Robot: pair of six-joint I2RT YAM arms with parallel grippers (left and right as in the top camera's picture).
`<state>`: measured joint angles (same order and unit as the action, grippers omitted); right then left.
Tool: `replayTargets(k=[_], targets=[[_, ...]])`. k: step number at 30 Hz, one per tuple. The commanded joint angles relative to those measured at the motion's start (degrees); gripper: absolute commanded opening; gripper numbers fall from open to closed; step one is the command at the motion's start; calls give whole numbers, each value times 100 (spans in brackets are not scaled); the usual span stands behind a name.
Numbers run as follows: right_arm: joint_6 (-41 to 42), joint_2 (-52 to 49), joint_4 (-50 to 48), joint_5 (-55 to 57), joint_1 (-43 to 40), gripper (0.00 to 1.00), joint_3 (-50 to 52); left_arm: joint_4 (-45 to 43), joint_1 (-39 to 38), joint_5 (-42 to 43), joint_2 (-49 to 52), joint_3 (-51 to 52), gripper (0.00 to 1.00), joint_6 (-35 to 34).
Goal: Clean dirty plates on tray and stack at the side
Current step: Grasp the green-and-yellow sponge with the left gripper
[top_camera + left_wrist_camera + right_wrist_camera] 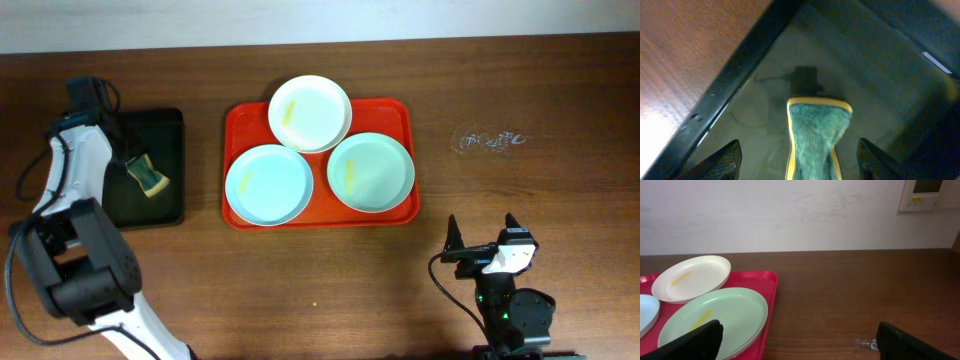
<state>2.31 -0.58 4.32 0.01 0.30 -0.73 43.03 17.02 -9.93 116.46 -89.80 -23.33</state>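
The plates sit on the red tray (400, 112) in the middle of the table. The cream plate (310, 113) is at 12 o'clock, one pale blue plate (269, 184) at 8 o'clock, and the other (371, 172) at 4 o'clock. The cream one lies partly over both. All three show yellow smears, so none looks cleaned yet.

The left gripper (801, 161) hangs over the black tray (168, 130), at 9 o'clock from the red tray. Its jaws are part open with the sponge (815, 132) between them, not squeezed. The right gripper (482, 232) sits at 5 o'clock, jaws apart, holding nothing.

The sponge lies flat on its broad side and looks soft. If the jaws close off to one side, it could slip out. Hard rubbing could also push a plate, because the cream one rests on the other two.

Only the left wrist view shows the sponge between the fingers. The overhead and right wrist views show all three plates at once.
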Motion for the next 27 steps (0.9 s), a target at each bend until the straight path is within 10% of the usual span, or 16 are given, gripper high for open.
replayTargets(k=[1, 12, 15, 16, 17, 19, 27], targets=[[-37, 37, 17, 26, -33, 99, 42, -175, 2, 92, 446, -90, 77, -426], [-37, 37, 17, 26, -33, 99, 42, -575, 4, 264, 1019, 74, 84, -424], [-37, 37, 17, 26, -33, 99, 42, -599, 4, 262, 1019, 74, 9, -424], [-37, 37, 17, 26, -33, 99, 42, -592, 4, 267, 1019, 74, 0, -424], [-37, 37, 17, 26, -33, 99, 42, -564, 4, 264, 1019, 74, 1, -424], [-39, 37, 17, 26, -33, 99, 42, -485, 2, 319, 1019, 72, 99, -422], [-37, 37, 17, 26, -33, 99, 42, 614, 2, 1128, 715, -260, 90, -234]])
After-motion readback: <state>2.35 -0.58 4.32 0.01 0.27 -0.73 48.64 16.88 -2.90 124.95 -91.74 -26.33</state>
